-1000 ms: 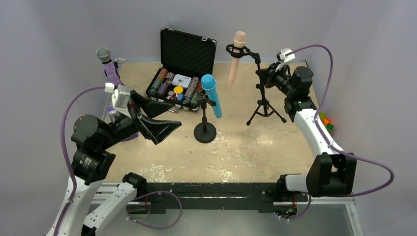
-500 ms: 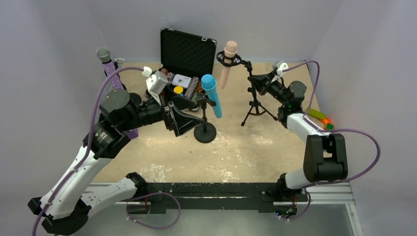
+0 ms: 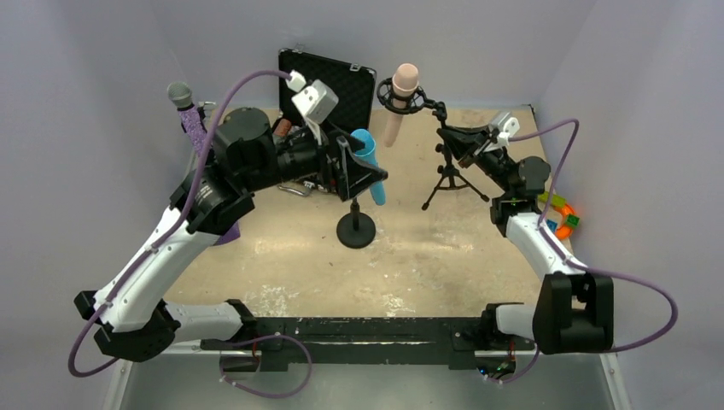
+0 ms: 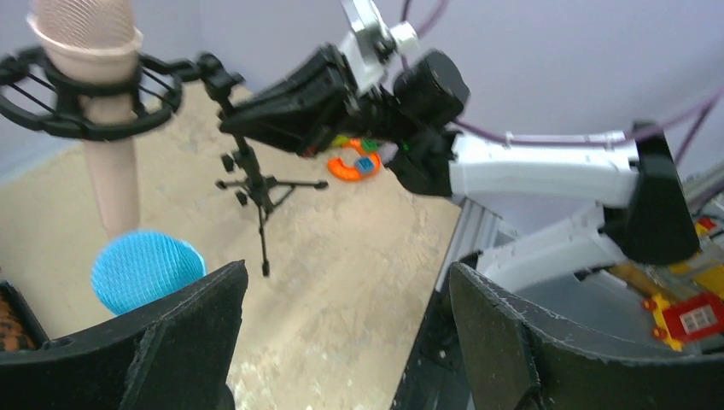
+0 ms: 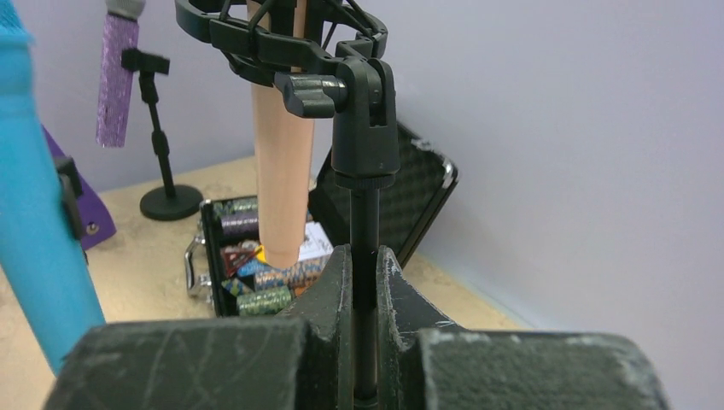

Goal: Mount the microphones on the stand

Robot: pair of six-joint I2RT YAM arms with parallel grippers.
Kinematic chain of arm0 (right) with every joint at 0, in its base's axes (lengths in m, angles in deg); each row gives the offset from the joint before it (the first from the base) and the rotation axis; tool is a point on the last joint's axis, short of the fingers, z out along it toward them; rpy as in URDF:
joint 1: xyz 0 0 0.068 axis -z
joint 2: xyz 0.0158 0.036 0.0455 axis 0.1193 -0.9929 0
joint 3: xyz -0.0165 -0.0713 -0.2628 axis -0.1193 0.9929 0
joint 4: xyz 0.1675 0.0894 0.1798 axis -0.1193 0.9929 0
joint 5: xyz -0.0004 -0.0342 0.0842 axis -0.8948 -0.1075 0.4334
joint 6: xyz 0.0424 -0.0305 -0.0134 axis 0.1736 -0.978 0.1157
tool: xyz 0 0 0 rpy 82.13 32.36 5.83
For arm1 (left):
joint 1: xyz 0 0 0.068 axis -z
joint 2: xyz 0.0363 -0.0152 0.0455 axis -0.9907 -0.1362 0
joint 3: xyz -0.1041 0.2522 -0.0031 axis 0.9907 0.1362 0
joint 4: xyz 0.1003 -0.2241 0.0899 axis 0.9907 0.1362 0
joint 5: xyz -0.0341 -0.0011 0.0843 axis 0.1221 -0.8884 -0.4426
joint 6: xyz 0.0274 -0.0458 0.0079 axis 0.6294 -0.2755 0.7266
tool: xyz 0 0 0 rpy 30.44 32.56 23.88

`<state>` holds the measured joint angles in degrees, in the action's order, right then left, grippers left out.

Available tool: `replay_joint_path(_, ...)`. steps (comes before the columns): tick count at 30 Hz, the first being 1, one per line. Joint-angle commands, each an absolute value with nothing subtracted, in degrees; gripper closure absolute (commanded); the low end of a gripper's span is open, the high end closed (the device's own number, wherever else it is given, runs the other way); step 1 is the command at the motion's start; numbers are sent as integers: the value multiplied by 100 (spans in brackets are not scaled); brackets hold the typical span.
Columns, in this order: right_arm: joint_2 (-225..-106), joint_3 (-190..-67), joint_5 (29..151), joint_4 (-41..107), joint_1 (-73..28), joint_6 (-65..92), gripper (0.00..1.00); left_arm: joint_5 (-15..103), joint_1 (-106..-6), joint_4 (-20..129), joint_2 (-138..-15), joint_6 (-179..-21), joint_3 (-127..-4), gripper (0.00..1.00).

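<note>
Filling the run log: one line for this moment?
left tool: open, near blue microphone | right tool: shut on tripod stand | pink microphone: in mount | purple microphone: on far stand

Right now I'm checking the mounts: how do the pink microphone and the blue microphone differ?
The pink microphone hangs in a ring shock mount on a tripod stand; the blue microphone is clipped to a round-base stand. The right gripper is shut on the pink microphone's stand pole; the open left gripper only sits beside the blue microphone. Both are mounted, heads up.
</note>
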<state>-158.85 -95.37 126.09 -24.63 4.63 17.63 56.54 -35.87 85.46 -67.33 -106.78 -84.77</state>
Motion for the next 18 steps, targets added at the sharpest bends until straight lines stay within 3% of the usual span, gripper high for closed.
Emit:
replay_joint_path(1,-15159,-9885,12054,-2422,477,1883,100,5148,-3565,8691,-7321,-10514,-9771,9)
replay_joint_path(6,-14895,-10369,12261,-1979,483,2608,100,5064,-3567,8679,-8028,-10633,-10507,9)
replay_joint_path(18,-15026,-11439,12870,-1051,482,3616,100,5321,-3563,7889,-8749,-11079,-10642,10)
